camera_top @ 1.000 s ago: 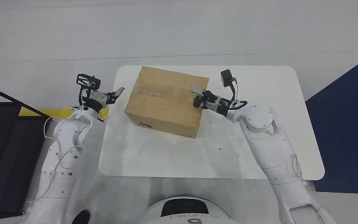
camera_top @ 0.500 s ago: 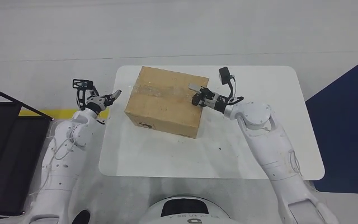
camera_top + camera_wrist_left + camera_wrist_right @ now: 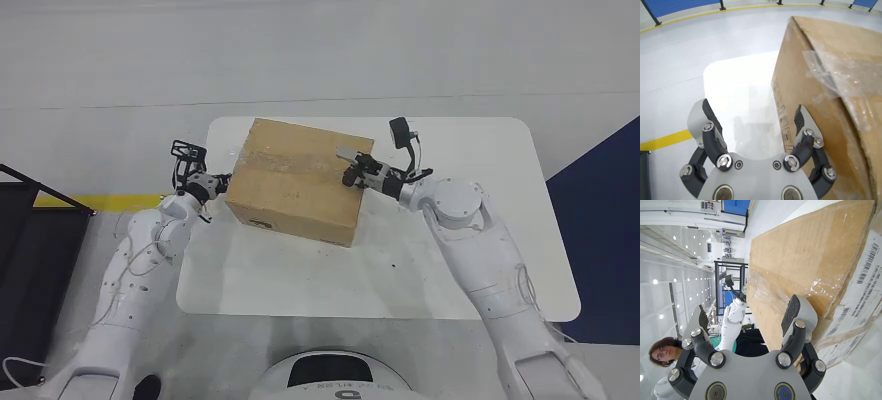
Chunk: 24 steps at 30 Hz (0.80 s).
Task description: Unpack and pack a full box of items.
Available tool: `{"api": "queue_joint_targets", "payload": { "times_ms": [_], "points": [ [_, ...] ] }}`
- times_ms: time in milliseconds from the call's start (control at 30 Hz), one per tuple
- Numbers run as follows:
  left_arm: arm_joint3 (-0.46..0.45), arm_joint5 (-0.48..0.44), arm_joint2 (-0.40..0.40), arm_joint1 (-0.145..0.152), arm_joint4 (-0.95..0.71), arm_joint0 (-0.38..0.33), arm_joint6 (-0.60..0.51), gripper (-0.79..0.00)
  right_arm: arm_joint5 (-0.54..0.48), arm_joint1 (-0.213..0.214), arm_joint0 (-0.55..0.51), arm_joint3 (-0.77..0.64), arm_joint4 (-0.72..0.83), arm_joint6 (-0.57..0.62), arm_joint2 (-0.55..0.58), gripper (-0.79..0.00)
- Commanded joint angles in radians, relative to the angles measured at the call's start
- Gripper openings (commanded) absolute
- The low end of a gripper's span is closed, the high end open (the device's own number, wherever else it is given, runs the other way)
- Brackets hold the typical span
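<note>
Top view, layout: a closed cardboard box (image 3: 295, 190) sits on the left part of the white tabletop (image 3: 450, 260), turned a little askew to its edges, with one arm at each end.
Left end effector (image 3: 219, 183): fingers apart with nothing between them, at the box's left end wall, low by the tabletop's left edge. In the left wrist view (image 3: 751, 106) one finger lies right at the printed wall; I cannot tell whether it touches.
Left arm, change: a second ago the end effector hung out beyond the tabletop's left edge with a gap to the box. It has since swung in to the wall.
Box: upright with its flaps shut. A strip of clear tape (image 3: 838, 75) runs along the top seam and folds down over the end. A white shipping label (image 3: 863, 291) is on the right end wall.
Box, change: same place and angle as a second ago.
Right end effector (image 3: 350, 166): fingers apart and gripping nothing, at the box's top right edge where the tape ends. In the right wrist view (image 3: 747, 303) one finger is over the top face and the other stands off it.
Right arm, change: about where it was, with only a slight shift along the edge.
</note>
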Motion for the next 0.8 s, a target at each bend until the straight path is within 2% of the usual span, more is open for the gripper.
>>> {"api": "queue_joint_targets", "payload": {
  "times_ms": [0, 367, 567, 767],
  "points": [
    [-0.004, -0.010, 0.018, -0.003, 0.002, -0.005, 0.007, 0.000, 0.004, 0.000, 0.003, 0.002, -0.001, 0.001, -0.003, 0.000],
    [-0.016, -0.028, 0.027, -0.006, 0.006, -0.015, 0.024, 0.000, 0.012, 0.006, 0.005, 0.004, 0.004, 0.002, 0.001, 0.000],
    [-0.044, 0.028, -0.026, -0.003, -0.029, -0.003, 0.076, 0.000, 0.001, 0.014, -0.012, -0.019, 0.010, -0.008, 0.033, 0.000],
    [-0.087, 0.028, -0.087, 0.001, -0.098, 0.032, 0.156, 0.000, -0.001, 0.023, -0.036, -0.042, 0.012, 0.002, 0.064, 0.000]
  ]
}}
